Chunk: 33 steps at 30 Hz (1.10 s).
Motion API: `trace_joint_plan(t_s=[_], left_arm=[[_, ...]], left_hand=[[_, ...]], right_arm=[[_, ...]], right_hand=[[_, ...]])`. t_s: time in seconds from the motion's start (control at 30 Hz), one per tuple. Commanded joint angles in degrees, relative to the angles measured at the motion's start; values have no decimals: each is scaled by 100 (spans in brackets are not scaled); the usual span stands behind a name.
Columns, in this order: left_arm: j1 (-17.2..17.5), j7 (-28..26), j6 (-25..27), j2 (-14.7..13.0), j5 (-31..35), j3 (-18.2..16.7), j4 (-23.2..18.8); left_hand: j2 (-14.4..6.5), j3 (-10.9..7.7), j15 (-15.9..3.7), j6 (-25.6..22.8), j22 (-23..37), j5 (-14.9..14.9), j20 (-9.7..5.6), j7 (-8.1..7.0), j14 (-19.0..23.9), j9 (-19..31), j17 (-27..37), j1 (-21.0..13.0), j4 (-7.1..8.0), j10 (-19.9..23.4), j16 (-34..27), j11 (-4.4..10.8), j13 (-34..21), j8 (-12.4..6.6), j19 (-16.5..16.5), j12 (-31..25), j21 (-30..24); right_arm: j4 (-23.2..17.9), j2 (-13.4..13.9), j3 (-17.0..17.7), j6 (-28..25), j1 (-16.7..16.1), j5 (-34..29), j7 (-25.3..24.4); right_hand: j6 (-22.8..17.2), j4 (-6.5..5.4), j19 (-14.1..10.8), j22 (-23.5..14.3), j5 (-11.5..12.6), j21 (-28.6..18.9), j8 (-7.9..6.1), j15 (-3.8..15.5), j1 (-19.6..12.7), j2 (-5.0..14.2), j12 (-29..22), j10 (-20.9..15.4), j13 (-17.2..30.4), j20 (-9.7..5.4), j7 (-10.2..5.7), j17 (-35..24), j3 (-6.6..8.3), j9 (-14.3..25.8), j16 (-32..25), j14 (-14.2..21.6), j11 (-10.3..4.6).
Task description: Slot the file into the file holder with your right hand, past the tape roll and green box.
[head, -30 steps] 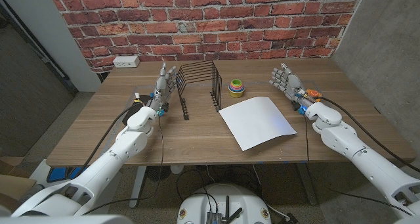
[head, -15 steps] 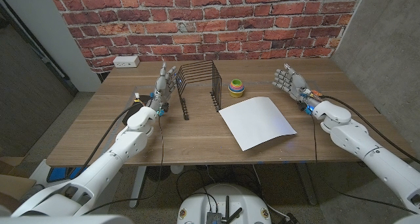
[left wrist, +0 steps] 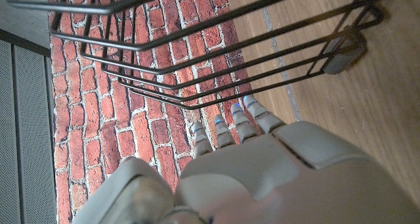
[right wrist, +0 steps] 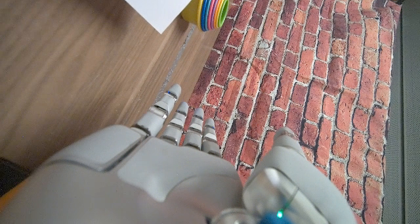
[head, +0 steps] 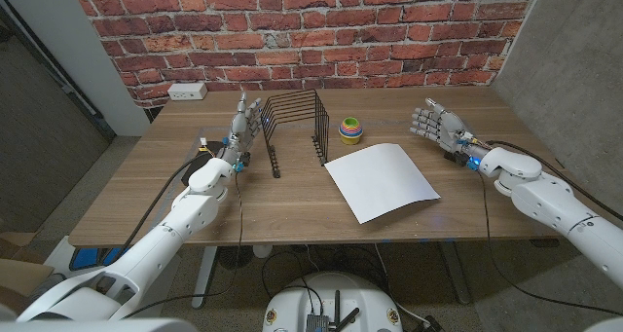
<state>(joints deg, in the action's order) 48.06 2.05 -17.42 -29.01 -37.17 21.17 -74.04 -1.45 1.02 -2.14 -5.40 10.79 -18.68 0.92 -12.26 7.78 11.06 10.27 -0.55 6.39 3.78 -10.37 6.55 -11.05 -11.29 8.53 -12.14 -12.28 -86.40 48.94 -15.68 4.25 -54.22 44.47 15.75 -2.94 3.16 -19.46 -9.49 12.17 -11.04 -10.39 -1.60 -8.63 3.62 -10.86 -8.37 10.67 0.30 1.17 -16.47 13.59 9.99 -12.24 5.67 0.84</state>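
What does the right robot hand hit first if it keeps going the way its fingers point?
Probably the brick wall. The right robot hand points toward the table's back edge, with bare table ahead; the stacked rings sit off to the side.

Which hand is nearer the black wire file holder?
Left. The left hand stands right beside the black wire file holder; the right hand is far across, beyond the white file.

Stacked rings stand near the holder's right side, seemingly apart.
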Motion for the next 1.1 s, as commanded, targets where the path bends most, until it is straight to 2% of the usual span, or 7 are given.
trace_joint_plan(t_s=[0.03, 0.3, 0.5, 0.7, 0.73, 0.97, 1.1], left_arm=[[-8, 3, -2, 4, 1, 2, 14], [-10, 2, 0, 4, 1, 2, 14], [-10, 3, 0, 4, 1, 3, 14], [-8, 4, -3, 3, 1, 2, 14], [-8, 4, -4, 3, 2, 2, 14], [-9, 4, -3, 4, 1, 2, 16], [-9, 5, -6, 5, 2, 3, 18]], left_hand=[[-47, -16, -19, -7, 22, -41, -11, -30, 44, 23, 10, -3, 30, -11, -35, 40, -25, -22, 36, -23, -24], [-47, -17, -11, -7, 22, -41, -10, -30, 41, 23, 10, -3, 29, -7, -34, 42, -25, -21, 37, -24, -24], [-47, -18, -20, -6, 22, -42, -11, -30, 40, 23, 10, -2, 28, -10, -34, 43, -25, -20, 38, -22, -23], [-48, -19, -18, -6, 22, -42, -13, -30, 40, 23, 10, -2, 28, -5, -33, 41, -25, -19, 37, -23, -22], [-48, -19, -19, -6, 22, -42, -14, -30, 41, 23, 10, -2, 28, -4, -34, 43, -25, -19, 37, -24, -22], [-48, -20, -27, -5, 22, -43, -13, -30, 40, 23, 10, -2, 27, -13, -33, 44, -25, -19, 37, -20, -22], [-48, -21, -21, -5, 23, -43, -13, -30, 40, 23, 10, -2, 26, -6, -33, 43, -25, -18, 39, -22, -22]], right_arm=[[-59, 383, 89, -456, -13, 266, 427], [100, 558, 18, -716, 196, 277, 773], [151, 650, 18, -848, 263, 300, 882], [280, 740, -33, -1055, 409, 364, 1165], [301, 743, -32, -1077, 421, 387, 1203], [452, 779, -91, -1208, 564, 426, 1482], [605, 789, -202, -1328, 759, 386, 1737]], right_hand=[[-19, 54, -79, -16, 33, -28, -38, -75, -89, -25, -55, -74, 27, 18, 74, 2, 1, 29, -58, 65, 131], [-28, 84, -139, -19, 32, -32, -57, -146, -52, -81, -91, -172, 44, 97, 245, 0, -43, 37, -102, 166, 256], [-154, 214, -247, -20, 48, -44, -112, -232, -166, -137, -150, -362, 65, 200, 432, 21, -34, 49, -168, 366, 328], [-401, 366, -457, -16, 64, -74, -188, -364, -333, -159, -204, -580, 88, 322, 619, 40, -1, 62, -245, 614, 511], [-467, 404, -559, -14, 66, -97, -204, -384, -382, -162, -208, -616, 92, 343, 663, 47, 12, 64, -247, 637, 559], [-576, 498, -828, -7, 72, -138, -212, -501, -524, -156, -214, -704, 100, 377, 765, 65, 52, 66, -266, 739, 641], [-591, 536, -924, -3, 74, -146, -204, -539, -595, -156, -208, -722, 99, 409, 786, 80, 74, 66, -257, 750, 701]])
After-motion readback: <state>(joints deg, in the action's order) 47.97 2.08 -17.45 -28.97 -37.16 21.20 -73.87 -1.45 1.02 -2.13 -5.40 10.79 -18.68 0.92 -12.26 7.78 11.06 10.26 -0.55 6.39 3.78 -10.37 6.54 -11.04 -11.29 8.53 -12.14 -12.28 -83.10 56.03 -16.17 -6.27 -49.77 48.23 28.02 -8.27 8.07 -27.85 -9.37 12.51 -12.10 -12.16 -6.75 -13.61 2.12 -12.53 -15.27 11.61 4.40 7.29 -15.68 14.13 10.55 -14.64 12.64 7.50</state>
